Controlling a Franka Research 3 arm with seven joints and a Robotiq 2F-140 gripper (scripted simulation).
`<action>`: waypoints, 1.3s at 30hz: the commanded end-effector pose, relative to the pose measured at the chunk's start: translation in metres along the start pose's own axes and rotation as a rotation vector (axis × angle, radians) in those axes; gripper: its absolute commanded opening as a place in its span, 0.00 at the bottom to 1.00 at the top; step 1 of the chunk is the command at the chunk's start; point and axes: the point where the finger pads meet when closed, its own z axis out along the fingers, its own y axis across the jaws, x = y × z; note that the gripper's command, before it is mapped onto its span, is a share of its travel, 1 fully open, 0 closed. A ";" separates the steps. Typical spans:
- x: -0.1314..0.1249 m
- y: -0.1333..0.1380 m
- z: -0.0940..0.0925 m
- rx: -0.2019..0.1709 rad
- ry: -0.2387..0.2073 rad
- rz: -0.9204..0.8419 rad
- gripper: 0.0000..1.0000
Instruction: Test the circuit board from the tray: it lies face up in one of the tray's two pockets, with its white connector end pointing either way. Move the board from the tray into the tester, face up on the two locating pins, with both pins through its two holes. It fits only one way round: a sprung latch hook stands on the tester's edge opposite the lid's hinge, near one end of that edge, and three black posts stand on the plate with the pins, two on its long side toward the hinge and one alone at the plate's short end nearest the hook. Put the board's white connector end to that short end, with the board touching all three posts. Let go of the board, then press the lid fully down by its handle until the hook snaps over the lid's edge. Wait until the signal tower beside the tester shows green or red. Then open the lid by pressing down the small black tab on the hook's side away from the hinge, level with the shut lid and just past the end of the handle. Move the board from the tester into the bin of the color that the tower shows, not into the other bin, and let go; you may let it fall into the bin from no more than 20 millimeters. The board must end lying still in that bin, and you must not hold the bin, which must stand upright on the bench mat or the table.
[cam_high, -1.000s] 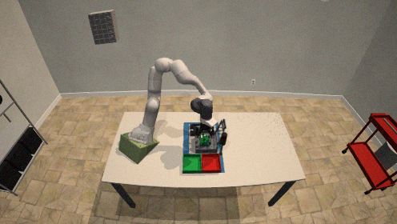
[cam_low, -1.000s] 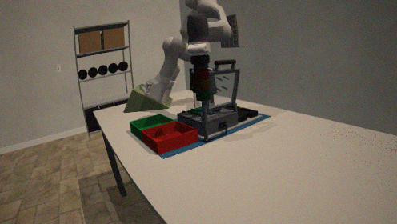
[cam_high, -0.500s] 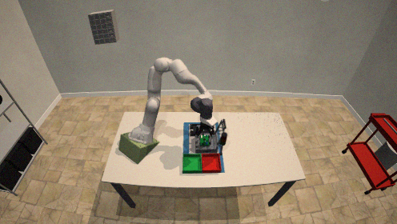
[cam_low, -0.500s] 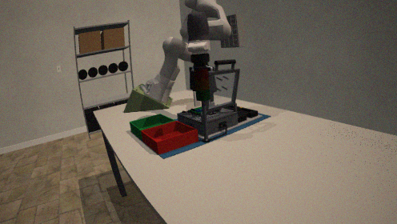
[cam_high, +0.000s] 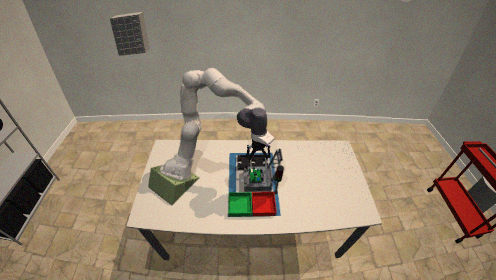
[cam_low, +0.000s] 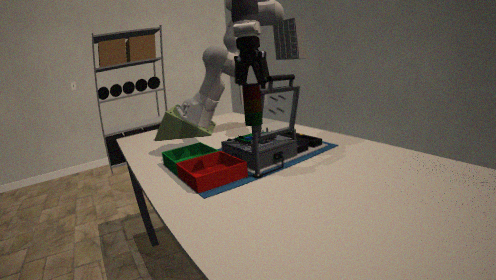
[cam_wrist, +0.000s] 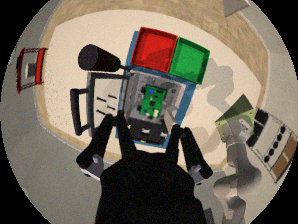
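A white robot arm reached over a white tabletop (cam_high: 325, 200). Its black jaws stood apart and held nothing, raised above the grey tester (cam_low: 260, 146), as the wrist view showed plainly.

The green circuit board (cam_wrist: 153, 102) lay face up on the tester's plate, free of the jaws. Whether both pins passed through its holes, or which way its white end pointed, was too small to tell.

The tester's clear lid (cam_low: 280, 105) stood upright on its hinge, with its black handle (cam_low: 281, 77) along the top edge. The signal tower (cam_low: 253, 106) rose beside the tester; no lit color could be made out on it. A green bin (cam_high: 240, 203) and a red bin (cam_high: 264, 203) sat side by side on the blue bench mat (cam_low: 320, 149). The black tray (cam_low: 311, 141) lay beyond the tester.

The placing step looked finished, and closing the lid seemed to be the step in hand. The next move probably called for bringing the jaws to the handle and pressing the lid down until the hook caught.

No brand, label or writing could be read anywhere.
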 end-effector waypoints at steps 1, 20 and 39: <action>-0.006 0.011 -0.036 -0.036 -0.020 0.039 0.58; -0.004 0.007 -0.129 -0.036 -0.020 0.039 0.58; -0.004 0.007 -0.131 -0.036 -0.020 0.039 0.30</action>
